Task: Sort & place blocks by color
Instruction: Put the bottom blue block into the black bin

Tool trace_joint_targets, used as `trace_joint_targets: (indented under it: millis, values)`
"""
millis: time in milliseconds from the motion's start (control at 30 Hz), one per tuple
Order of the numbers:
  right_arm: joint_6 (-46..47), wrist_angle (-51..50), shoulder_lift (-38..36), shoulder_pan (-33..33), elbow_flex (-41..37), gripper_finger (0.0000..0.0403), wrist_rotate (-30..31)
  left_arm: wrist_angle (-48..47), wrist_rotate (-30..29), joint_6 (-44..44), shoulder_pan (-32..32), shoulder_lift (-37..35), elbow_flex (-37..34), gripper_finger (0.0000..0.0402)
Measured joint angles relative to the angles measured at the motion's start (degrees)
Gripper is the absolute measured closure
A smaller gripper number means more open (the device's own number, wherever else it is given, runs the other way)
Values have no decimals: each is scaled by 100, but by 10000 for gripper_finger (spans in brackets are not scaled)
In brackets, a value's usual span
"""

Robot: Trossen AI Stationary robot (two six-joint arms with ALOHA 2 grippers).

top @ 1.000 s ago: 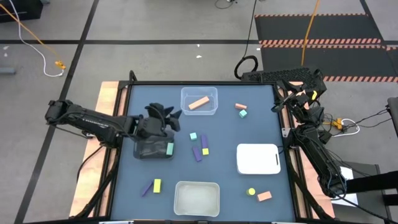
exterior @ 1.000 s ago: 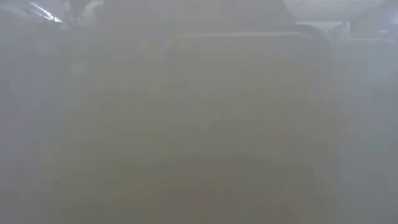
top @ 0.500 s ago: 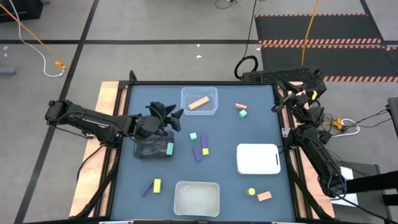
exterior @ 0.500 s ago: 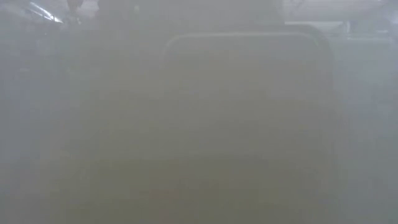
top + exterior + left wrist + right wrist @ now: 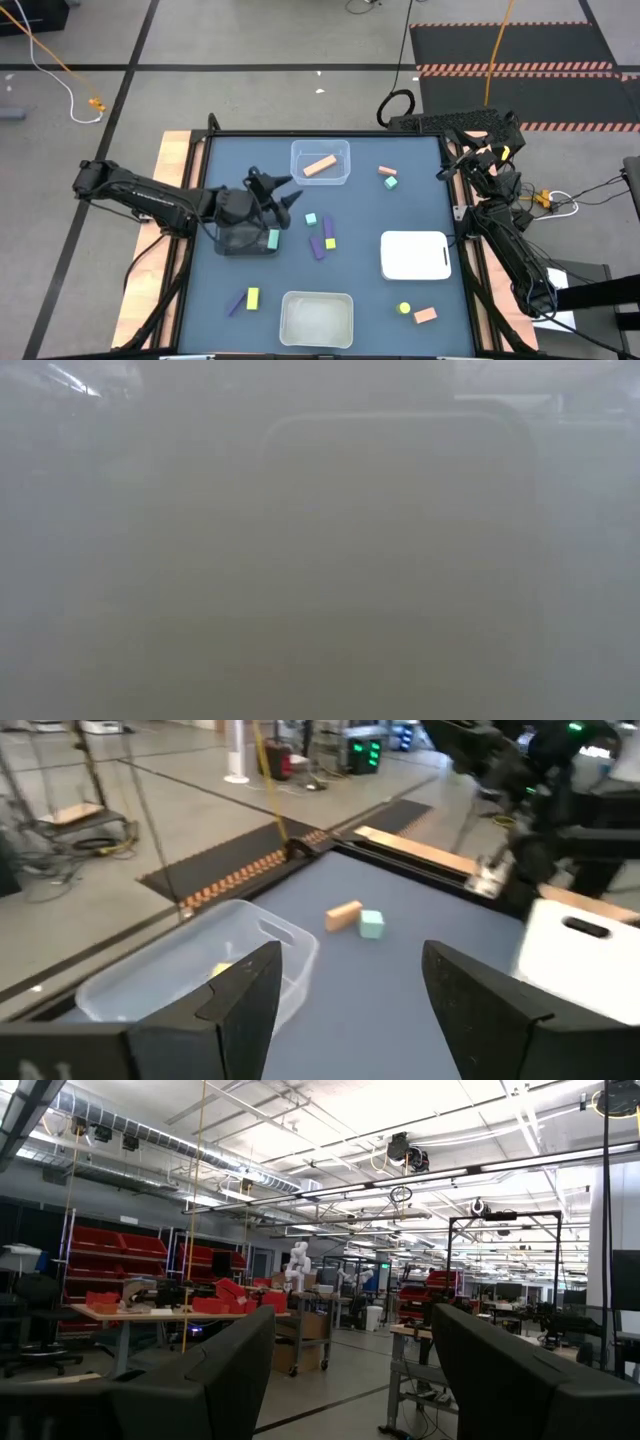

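Observation:
In the high view small blocks lie scattered on the blue table: a teal cube point(image 5: 311, 219), two purple bars point(image 5: 328, 228) point(image 5: 317, 247), a yellow-green piece point(image 5: 330, 243), an orange and teal pair point(image 5: 387, 176) and others near the near edge. An orange bar point(image 5: 320, 166) lies in the far clear tray point(image 5: 343, 150). A teal block point(image 5: 273, 238) sits at the right side of the black container point(image 5: 240, 240). My left gripper point(image 5: 286, 196) point(image 5: 345, 985) hovers open just past that container's far right corner, holding nothing. My right gripper point(image 5: 350, 1370) is open, parked at the table's right edge.
A white lidded box point(image 5: 414, 255) stands on the right. A second clear tray point(image 5: 316, 318) sits at the near edge and fills the fogged low view. A purple bar point(image 5: 236, 302), a yellow-green block point(image 5: 253, 297), a yellow round piece point(image 5: 404, 309) and an orange block point(image 5: 425, 315) flank it.
My left gripper has moved a little toward the table's right, still just beyond the black container's far right corner. The blocks and containers have stayed where they were.

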Motion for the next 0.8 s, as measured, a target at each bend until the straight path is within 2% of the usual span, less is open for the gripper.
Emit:
trace_joint_targets:
  millis: [100, 267, 467, 633, 800]
  values:
    - [0, 0, 0, -1, 1, 140, 0, -6, 91, -80, -93, 83, -2, 158]
    - [0, -2, -1, -1, 1, 140, -2, 335, 598, 25, -107, 423, -4, 158]
    - [0, 7, -1, -2, 1, 140, 0, 838, 656, -171, 68, 1016, 0, 158]
    - [0, 4, -2, -2, 1, 140, -2, 396, 1141, -776, 262, 1509, 140, 158]
    - [0, 2, -2, -2, 2, 140, 0, -941, 1480, -1058, 424, 1948, 740, 158]
